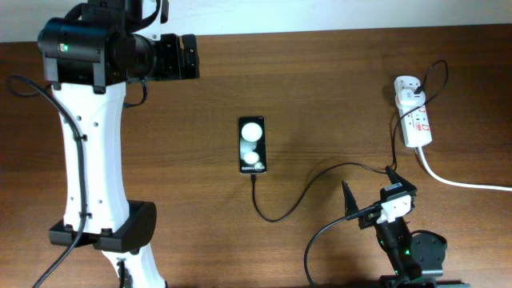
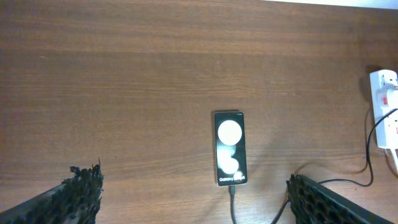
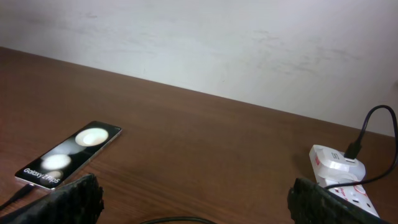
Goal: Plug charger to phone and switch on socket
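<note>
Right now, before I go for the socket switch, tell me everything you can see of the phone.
The phone is a small black rectangular slab with a glossy screen showing two white round spots and a line of small white text near its lower end. It lies flat and face up near the middle of the brown wooden table, its long side running away from the robot. The thin black charger cable meets its near short edge and looks plugged in. Nothing else touches it.

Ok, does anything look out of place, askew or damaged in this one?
Nothing stands out. The phone lies flat with its screen lit, the charger cable meets its lower end and loops to the socket, and left claw and right claw are open, empty.
</note>
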